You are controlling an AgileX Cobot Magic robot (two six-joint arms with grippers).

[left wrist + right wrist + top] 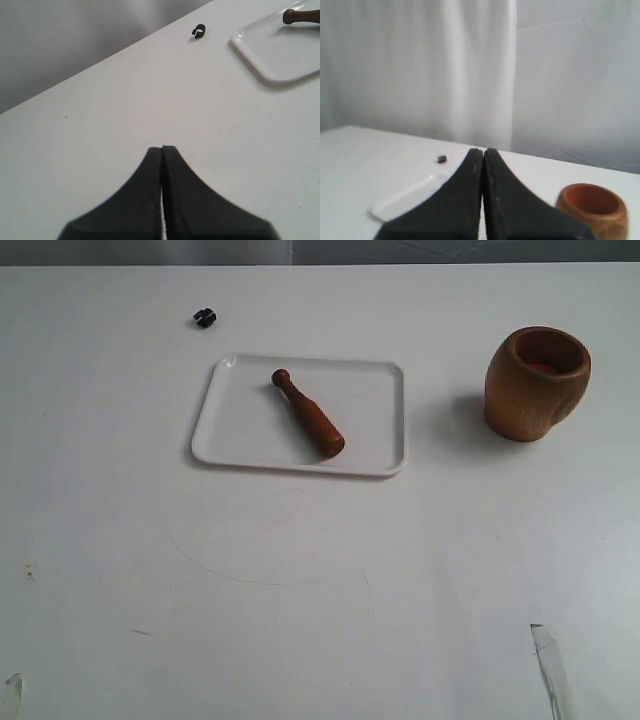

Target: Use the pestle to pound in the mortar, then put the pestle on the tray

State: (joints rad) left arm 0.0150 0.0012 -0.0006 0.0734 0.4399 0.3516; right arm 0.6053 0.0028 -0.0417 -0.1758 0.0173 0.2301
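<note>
Pestle (308, 414) flat on tray (372, 456)

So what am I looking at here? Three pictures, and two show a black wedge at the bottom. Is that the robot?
Yes. The robot has two arms, each ending in a two-fingered gripper with a small camera on its wrist. The black wedges are those grippers seen from their own cameras: the left gripper and the right gripper, both closed and holding nothing. The wide picture comes from a separate camera looking over the white table. On it sits a white tray with a wooden pestle lying inside it, a brown wooden mortar standing apart, to the tray's right in that view, and a small black piece up and left of the tray.
</note>
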